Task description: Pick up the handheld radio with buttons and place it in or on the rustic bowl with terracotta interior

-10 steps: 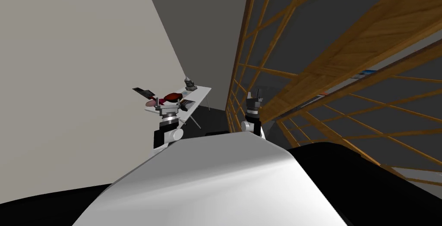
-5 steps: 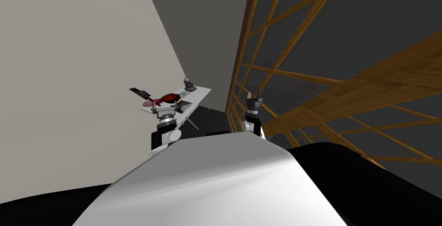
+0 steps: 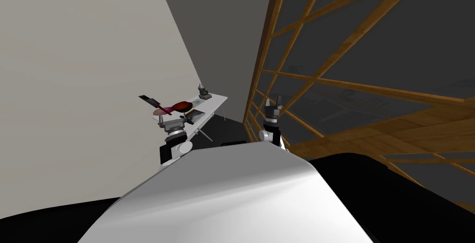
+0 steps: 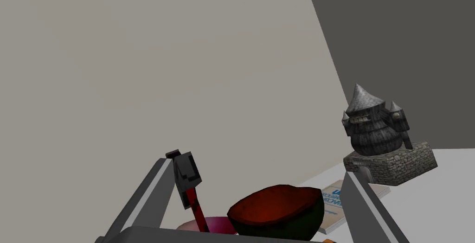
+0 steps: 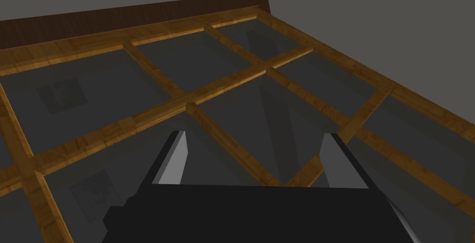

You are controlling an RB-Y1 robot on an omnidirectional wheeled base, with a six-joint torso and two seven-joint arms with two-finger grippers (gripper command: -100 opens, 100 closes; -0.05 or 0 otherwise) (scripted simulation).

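Observation:
A dark bowl [image 4: 278, 210] with a red-brown inside stands on the white table [image 3: 214, 102], just beyond my left gripper [image 4: 257, 168], whose fingers stand wide apart and empty. Close by its one finger [image 4: 155, 187] a black boxy thing [image 4: 186, 171] with a small knob leans on a red-and-black stem over a pink dish [image 4: 218, 224]; I cannot tell if it is the radio. In the head view the bowl [image 3: 182, 105] lies just past the left gripper [image 3: 173, 121]. My right gripper [image 5: 254, 135] is open and empty, held up beside the wooden lattice [image 3: 273, 103].
A grey castle figurine [image 4: 375, 133] on a stone base stands farther along the table, with a white and blue booklet [image 4: 336, 199] between it and the bowl. A dark flat item [image 3: 197, 113] lies near the table's edge. A beige wall [image 3: 93, 92] backs the table. The glazed wooden lattice [image 3: 324, 82] runs close on my right.
My left hand has dropped and drawn back a little from the table. The lattice's beams on the right have swept lower in the head view. Both grippers stay open.

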